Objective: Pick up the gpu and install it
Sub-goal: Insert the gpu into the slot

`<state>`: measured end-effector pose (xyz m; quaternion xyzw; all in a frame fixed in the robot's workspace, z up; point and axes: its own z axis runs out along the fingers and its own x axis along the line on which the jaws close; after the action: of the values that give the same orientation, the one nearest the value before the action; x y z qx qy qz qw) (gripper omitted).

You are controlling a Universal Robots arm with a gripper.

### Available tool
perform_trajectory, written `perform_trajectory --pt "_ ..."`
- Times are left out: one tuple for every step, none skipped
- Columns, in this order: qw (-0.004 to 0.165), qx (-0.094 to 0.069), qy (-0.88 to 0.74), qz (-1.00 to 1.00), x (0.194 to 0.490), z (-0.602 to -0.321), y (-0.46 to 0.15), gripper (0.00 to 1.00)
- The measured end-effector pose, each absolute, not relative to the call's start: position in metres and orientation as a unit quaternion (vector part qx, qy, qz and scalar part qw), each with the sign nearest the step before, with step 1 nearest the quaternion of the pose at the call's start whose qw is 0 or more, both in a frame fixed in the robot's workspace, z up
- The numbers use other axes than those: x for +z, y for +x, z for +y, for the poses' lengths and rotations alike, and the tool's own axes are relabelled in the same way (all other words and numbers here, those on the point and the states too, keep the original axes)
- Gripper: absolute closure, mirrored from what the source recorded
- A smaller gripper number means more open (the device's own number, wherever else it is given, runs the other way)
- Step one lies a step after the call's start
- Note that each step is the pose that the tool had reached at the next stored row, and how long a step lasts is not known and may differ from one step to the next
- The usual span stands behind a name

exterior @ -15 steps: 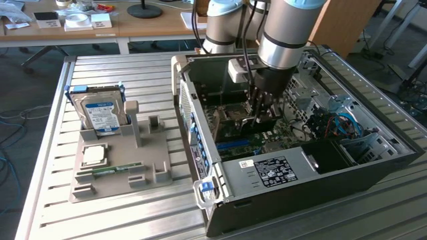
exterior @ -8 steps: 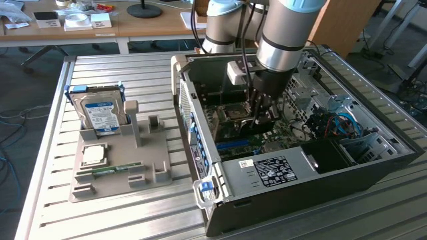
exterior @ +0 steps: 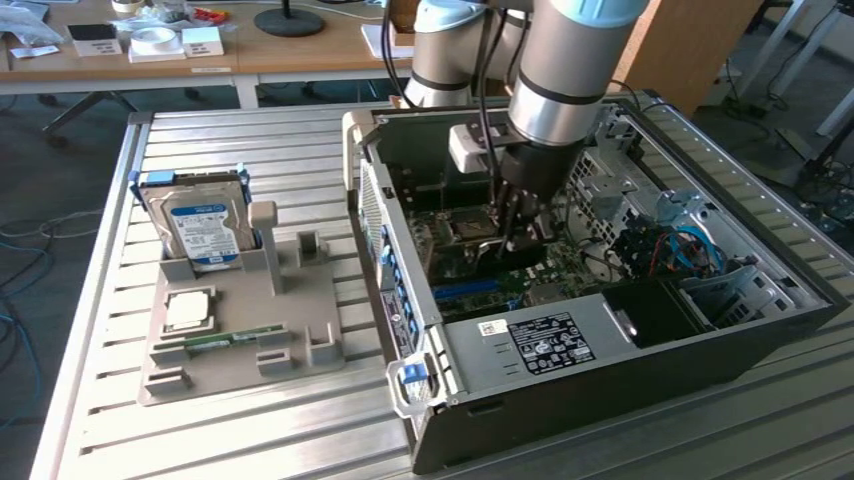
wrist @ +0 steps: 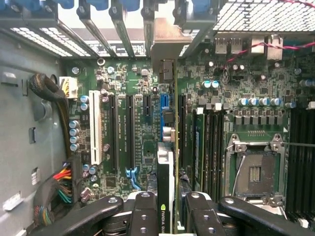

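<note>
The matte black claw [wrist: 169, 217] is clamping the gpu [wrist: 166, 162], a thin flat card seen edge-on, its grey metal bracket [wrist: 167, 44] reaching the slotted rear wall. The card is standing upright over the green motherboard [wrist: 142, 147], seemingly over the long blue slot, inside the open case [exterior: 601, 350] on the ribbed metal table [exterior: 267, 440].
</note>
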<state>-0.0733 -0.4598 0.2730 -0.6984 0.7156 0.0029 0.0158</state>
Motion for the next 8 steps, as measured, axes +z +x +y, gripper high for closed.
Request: perform_trajectory --pt "0.016 0.003 -0.698 0.716 0.2730 -0.4598 -0.0742 0.73" --pt "0.016 0.003 -0.698 0.716 0.2729 -0.4598 -0.0747 0.73" --pt "0.016 0.003 -0.698 0.716 0.2729 -0.4598 -0.0750 0.73" --pt "0.016 0.003 -0.698 0.715 0.2729 -0.4598 -0.0750 0.73" --pt "0.016 0.003 -0.698 0.715 0.2729 -0.4599 -0.0752 0.73" --pt "0.016 0.003 -0.698 0.716 0.2729 -0.4602 -0.0756 0.73" --pt "0.016 0.003 -0.698 0.716 0.2729 -0.4609 -0.0758 0.73" --pt "0.016 0.003 -0.698 0.716 0.2729 -0.4617 -0.0761 0.73"
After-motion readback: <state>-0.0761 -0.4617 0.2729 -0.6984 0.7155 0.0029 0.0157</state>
